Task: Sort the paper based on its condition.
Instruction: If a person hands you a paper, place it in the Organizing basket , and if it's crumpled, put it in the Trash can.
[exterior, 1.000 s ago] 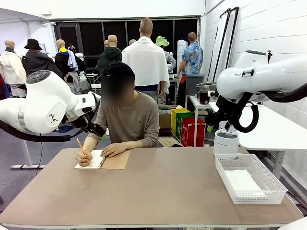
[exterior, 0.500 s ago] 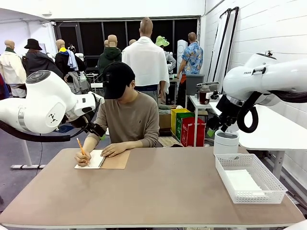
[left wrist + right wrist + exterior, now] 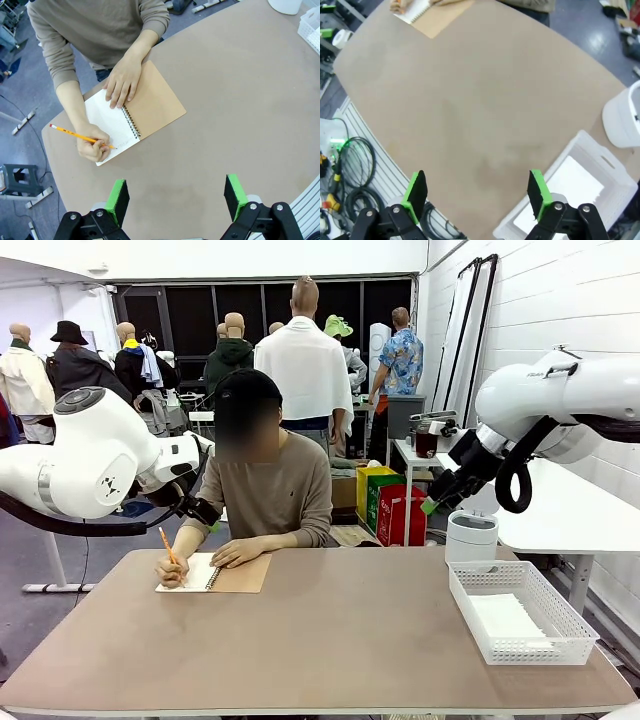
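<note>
White paper (image 3: 505, 618) lies flat inside the white mesh basket (image 3: 535, 650) at the table's right end; the right wrist view has the paper (image 3: 572, 181) in the same basket (image 3: 600, 155). A person at the far side writes with a pencil (image 3: 80, 136) in a spiral notebook (image 3: 212, 573) with a brown cover (image 3: 155, 102). My left gripper (image 3: 176, 197) hangs open high above the table, near the notebook. My right gripper (image 3: 476, 191) is open too, held high over the table's near right part, and its green tip (image 3: 430, 505) points down and left.
A white cylindrical bin (image 3: 471, 537) stands behind the basket, on the table's far right corner. The person's hands (image 3: 122, 80) rest on the notebook. Cables (image 3: 350, 170) lie on the floor beside the table. Bare brown tabletop (image 3: 340, 630) stretches between notebook and basket.
The right arm has shifted to the right and turned its wrist, so its gripper now points more toward the table. The left arm is still and the person keeps writing.
</note>
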Controlling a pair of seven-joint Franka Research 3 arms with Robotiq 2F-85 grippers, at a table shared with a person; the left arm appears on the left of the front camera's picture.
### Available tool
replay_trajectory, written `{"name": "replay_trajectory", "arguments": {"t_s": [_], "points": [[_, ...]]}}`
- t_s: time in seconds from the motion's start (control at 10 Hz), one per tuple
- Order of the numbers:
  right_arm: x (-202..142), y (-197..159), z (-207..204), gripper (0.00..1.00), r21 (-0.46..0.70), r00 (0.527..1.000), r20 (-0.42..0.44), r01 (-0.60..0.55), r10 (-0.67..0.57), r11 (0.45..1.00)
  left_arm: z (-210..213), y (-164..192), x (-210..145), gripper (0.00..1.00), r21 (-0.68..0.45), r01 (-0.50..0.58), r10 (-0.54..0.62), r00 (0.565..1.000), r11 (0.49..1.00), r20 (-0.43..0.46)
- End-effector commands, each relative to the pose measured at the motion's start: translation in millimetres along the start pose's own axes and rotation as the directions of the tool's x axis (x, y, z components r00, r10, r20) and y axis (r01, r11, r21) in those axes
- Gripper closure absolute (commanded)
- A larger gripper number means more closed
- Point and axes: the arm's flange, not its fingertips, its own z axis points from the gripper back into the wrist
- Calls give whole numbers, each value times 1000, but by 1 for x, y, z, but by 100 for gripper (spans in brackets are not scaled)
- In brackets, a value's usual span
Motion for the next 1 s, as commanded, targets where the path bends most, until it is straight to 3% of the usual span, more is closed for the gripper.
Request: {"name": "replay_trajectory", "arguments": {"t_s": [0.0, 0.7, 0.9], "points": [[-13, 1, -5, 0, 38, 995, 79, -67, 64, 997, 0, 1, -1, 0, -1, -1, 1, 1000, 1000, 0], [-16, 15, -3, 0, -20, 993, 97, -72, 74, 997, 0, 1, -1, 0, -1, -1, 1, 1000, 1000, 0], [-8, 9, 4, 0, -8, 994, 67, -82, 82, 997, 0, 1, -1, 0, -1, -1, 1, 1000, 1000, 0]]}}
